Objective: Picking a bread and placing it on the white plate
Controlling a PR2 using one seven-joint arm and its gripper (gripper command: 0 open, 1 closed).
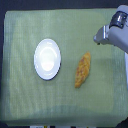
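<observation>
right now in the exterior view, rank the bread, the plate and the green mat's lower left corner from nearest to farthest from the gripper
1. Bread: just below and to the view's left of the gripper.
2. Plate: further toward the view's left, beyond the bread.
3. Mat's lower left corner: farthest, diagonally across the mat.

You are looking at a surface (20,95) covered in pale green cloth with a fine woven, matt texture. The round white plate (47,59) looks smooth and glossy, like glazed ceramic. The elongated golden-orange bread (83,70) has a rough, bumpy, matt crust. The grey end effector (101,36) shows a smooth, dull casing, plastic or painted metal.
</observation>
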